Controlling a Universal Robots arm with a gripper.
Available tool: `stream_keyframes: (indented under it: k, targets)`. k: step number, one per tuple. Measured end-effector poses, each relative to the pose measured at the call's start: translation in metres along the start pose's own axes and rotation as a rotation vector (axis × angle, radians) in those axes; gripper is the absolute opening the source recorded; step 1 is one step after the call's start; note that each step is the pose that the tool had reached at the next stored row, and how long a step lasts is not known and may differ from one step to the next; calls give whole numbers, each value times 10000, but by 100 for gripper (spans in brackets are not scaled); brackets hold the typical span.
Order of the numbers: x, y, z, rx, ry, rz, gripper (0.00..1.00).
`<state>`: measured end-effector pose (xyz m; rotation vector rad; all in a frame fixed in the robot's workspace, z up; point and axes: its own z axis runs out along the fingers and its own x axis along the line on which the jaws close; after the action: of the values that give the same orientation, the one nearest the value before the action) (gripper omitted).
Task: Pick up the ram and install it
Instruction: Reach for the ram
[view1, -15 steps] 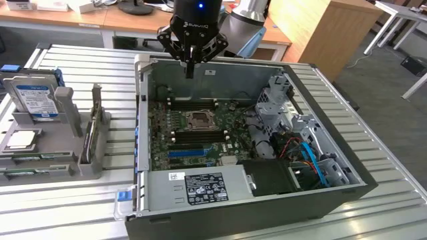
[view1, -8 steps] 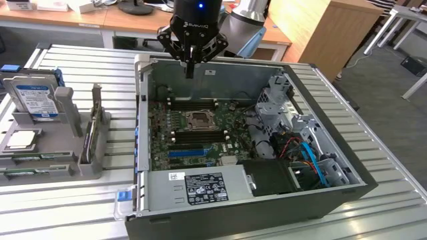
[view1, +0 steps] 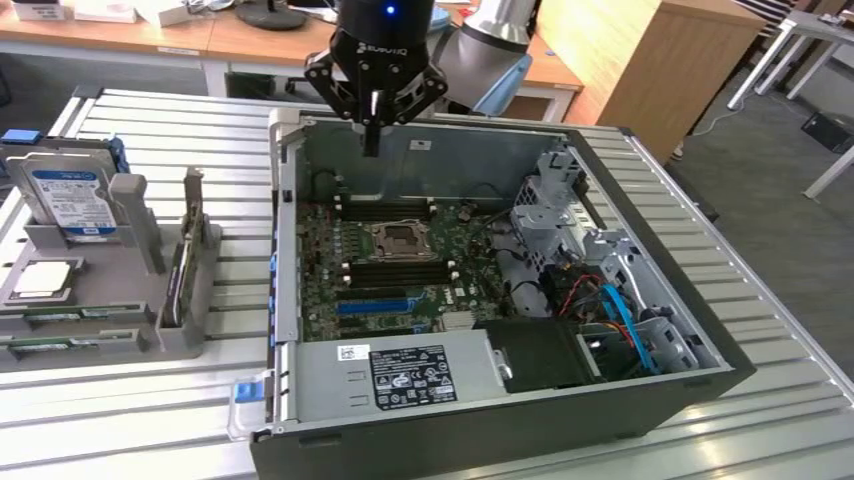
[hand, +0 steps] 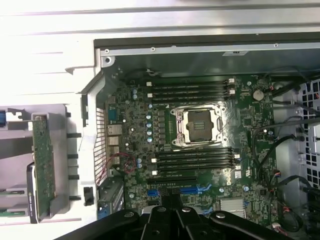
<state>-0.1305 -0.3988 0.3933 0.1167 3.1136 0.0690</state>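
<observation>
Gripper (view1: 374, 148) is hanging, fingers squeezed together, over the open computer (view1: 387, 180); the ram (view1: 54, 345) is lying far off beside it.

A wooden desk (view1: 80, 40) spans the exterior view's upper left. A wooden cabinet (view1: 654, 60) stands at the upper right on grey floor (view1: 767, 150).

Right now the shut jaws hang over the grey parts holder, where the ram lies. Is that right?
Not quite. The exterior view shows the shut jaws hanging over the open computer case, not over the grey parts holder. The ram does lie in that holder.
</observation>
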Motion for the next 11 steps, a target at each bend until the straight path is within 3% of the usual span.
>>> stream_keyframes:
  k: [11]
  targets:
    - [366,-27,-10,1,0,1,11]
